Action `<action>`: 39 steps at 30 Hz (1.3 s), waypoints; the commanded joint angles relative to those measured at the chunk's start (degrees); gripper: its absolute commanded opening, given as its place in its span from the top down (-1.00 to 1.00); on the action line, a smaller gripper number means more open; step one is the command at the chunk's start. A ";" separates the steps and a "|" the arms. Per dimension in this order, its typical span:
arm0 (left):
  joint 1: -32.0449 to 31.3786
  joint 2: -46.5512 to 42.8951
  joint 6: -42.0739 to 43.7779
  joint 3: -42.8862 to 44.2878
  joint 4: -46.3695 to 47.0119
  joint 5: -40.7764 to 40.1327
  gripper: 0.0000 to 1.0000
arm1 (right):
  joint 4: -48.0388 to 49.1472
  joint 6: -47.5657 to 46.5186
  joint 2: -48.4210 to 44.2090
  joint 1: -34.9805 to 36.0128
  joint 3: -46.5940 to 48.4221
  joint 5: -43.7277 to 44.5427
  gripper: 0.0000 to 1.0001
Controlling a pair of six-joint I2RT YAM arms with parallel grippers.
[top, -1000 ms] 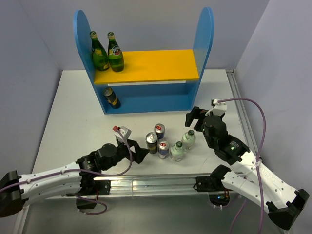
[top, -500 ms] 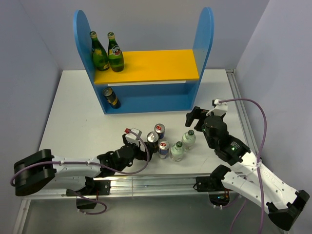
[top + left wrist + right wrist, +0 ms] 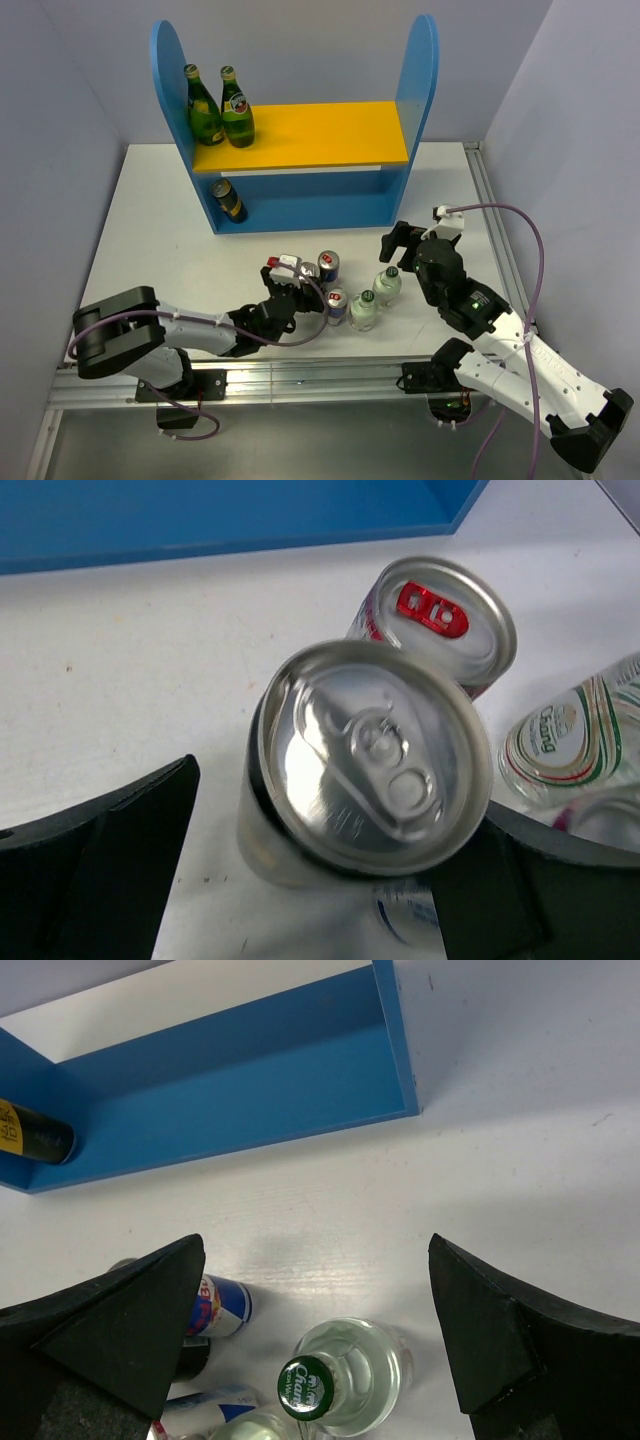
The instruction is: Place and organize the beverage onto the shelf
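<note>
The shelf (image 3: pixel 330 135) stands at the back of the table, with one dark can (image 3: pixel 228 200) on its lower level. Near the front stand a black-gold can (image 3: pixel 370 760), two blue-and-silver cans (image 3: pixel 328 266) (image 3: pixel 336 300) and two clear bottles (image 3: pixel 387 285) (image 3: pixel 364 310). My left gripper (image 3: pixel 303 283) is open around the black-gold can; the left finger (image 3: pixel 100 860) stands apart from it, while the right finger (image 3: pixel 500 880) is at its side. My right gripper (image 3: pixel 402 240) hangs open above the rear clear bottle (image 3: pixel 340 1380), holding nothing.
Two tall green bottles (image 3: pixel 220 108) stand on the left end of the yellow upper board. The red-tabbed can (image 3: pixel 440 610) and a clear bottle (image 3: pixel 570 745) crowd close behind and right of the black-gold can. Walls close in the table's back and sides.
My left arm has reached right and forward into the cluster, bringing its fingers around the black-gold can, and the jaws have narrowed a little. The right arm has not moved.
</note>
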 commanded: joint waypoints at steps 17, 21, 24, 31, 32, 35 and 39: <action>-0.14 6.71 3.26 7.86 4.10 -8.99 0.94 | 1.81 0.34 0.52 0.26 -0.25 1.49 -1.00; -0.14 2.94 1.41 7.60 -2.40 -12.07 0.99 | 1.98 0.43 0.35 0.35 -0.51 1.49 -1.00; -0.14 -0.76 1.66 7.42 -7.24 -15.67 0.99 | 1.89 0.43 0.17 0.26 -0.51 1.58 -1.00; 7.04 -7.45 6.58 6.72 -8.74 -12.26 0.99 | 2.51 0.43 0.43 0.26 -0.86 1.32 -1.00; 8.64 -7.62 7.89 6.89 -8.04 -10.95 0.99 | 2.68 0.52 0.35 0.26 -0.95 1.23 -1.00; 15.40 -5.27 10.18 8.38 -4.88 -7.95 0.99 | 3.12 0.61 0.35 0.26 -1.30 0.97 -1.00; 25.14 0.45 11.51 11.37 0.56 -3.04 0.99 | 2.69 0.69 0.26 0.26 -0.77 0.62 -1.00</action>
